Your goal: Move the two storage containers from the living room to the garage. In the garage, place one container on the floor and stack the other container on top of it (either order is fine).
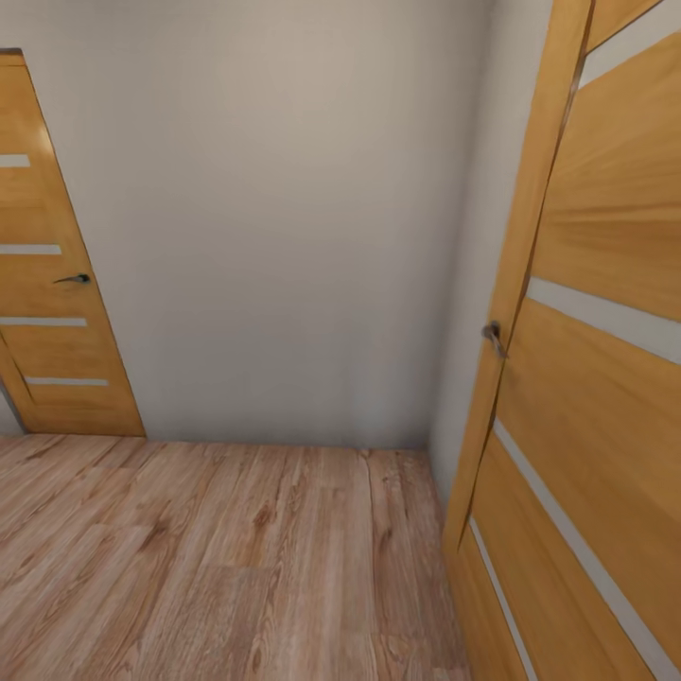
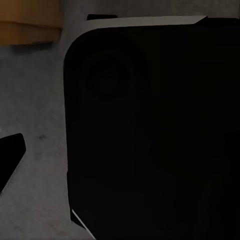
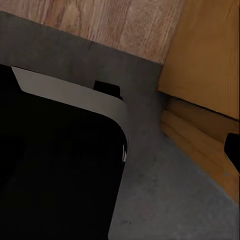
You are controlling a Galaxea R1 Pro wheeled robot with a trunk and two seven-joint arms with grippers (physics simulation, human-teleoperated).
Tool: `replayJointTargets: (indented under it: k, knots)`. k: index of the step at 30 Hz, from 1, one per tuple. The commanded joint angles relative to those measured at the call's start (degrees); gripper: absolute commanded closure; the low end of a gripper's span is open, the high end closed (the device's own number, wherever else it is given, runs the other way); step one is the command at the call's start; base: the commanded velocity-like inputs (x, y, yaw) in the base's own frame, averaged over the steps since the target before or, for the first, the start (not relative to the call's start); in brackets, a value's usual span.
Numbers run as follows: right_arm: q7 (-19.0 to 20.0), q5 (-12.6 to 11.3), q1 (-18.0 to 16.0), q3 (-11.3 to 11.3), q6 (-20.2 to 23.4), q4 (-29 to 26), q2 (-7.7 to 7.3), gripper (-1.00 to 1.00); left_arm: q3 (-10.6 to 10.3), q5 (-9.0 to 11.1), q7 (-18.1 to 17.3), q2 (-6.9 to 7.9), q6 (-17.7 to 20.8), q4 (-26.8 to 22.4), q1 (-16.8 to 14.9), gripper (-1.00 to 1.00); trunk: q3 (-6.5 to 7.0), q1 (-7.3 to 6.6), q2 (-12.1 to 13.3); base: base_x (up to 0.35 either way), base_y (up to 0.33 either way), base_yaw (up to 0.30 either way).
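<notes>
The storage containers are out of view. In the head view I face a plain white wall (image 1: 284, 236) over light wood plank floor (image 1: 218, 567). Under my left wrist camera lies dark grey mottled floor (image 2: 40, 110) beside my black rounded base (image 2: 150, 135). The right wrist view has the same grey floor (image 3: 165, 195) meeting wood planks (image 3: 110, 25) by a wooden door's bottom edge (image 3: 205, 60). A dark tip (image 2: 10, 160) at one picture edge and another (image 3: 233, 150) may be fingers; their state is unclear.
A slatted wooden door (image 1: 596, 378) stands open close on my right, its handle (image 1: 492, 333) near the wall corner. A second slatted door (image 1: 47, 284) with a dark handle (image 1: 74, 279) is shut at the far left. Plank floor stretches between them.
</notes>
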Motion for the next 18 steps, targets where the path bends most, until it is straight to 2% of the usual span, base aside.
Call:
replayJointTargets:
  k: [1,6,18]
  knots:
    - [0.0,-0.3,0.0,0.4,-0.2,0.1,0.01,-1.0,0.1,0.1,-0.1,0.0,-0.1,0.0,0.0,-1.0,-0.06,0.03,0.0,0.244,0.0,0.0]
    - [0.0,-0.3,0.0,0.4,-0.2,0.1,-0.02,-1.0,0.1,0.1,-0.1,0.01,-0.1,0.0,0.0,-1.0,-0.06,0.03,0.0,0.105,0.0,0.0]
    - [0.0,-0.3,0.0,0.4,-0.3,0.1,-0.15,-1.0,0.1,0.1,-0.1,-0.07,-0.1,0.0,0.0,-1.0,-0.06,0.03,0.0,0.007,0.0,0.0]
